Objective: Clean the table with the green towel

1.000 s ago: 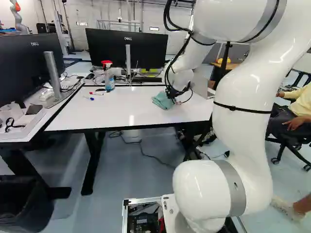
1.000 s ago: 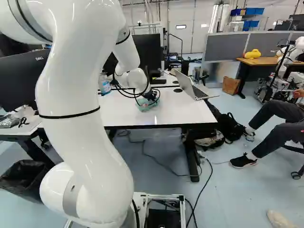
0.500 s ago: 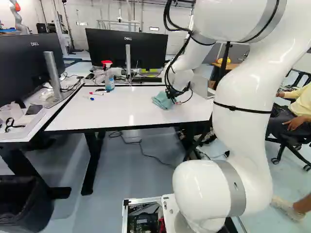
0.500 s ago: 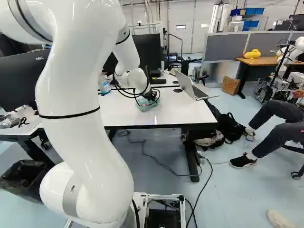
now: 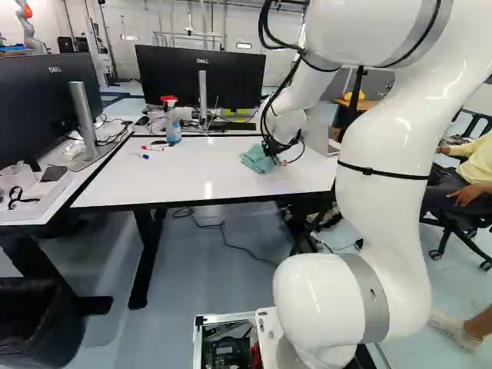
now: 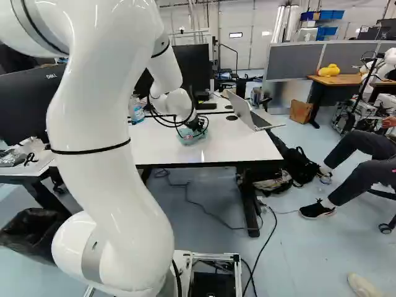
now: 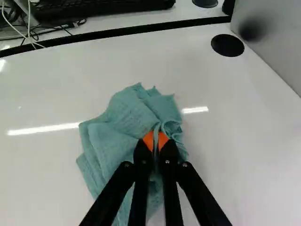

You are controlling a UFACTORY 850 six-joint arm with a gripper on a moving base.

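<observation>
You have the gripper [image 5: 271,147] low over the white table [image 5: 192,173], w/ its fingertips down at the green towel [image 5: 254,160]. In wrist view, the two fingers of the gripper [image 7: 156,141] are almost closed together: only a thin fold of cloth is b/w the orange pads [image 7: 148,140], and it is pinched from both sides. So you have hold of the towel by this fold. The rest of it lies crumpled on the table top, spread ahead of the fingers, under them and more to one side. The far end of the arm bends down to it from above.

For the surroundings, FYI: a laptop [image 6: 246,113] stands open near the towel, at its right in the right base view. A black round cap [image 7: 227,45] is in the table top, b/w the towel and the far edge. In the left base view, at the left of the towel, you see a spray bottle [image 5: 172,127] w/ red head, a red marker [image 5: 153,147] and a blue marker [image 5: 141,155]. A monitor [image 5: 173,81] and a keyboard [image 7: 99,8] are behind, past the far edge of the table.
</observation>
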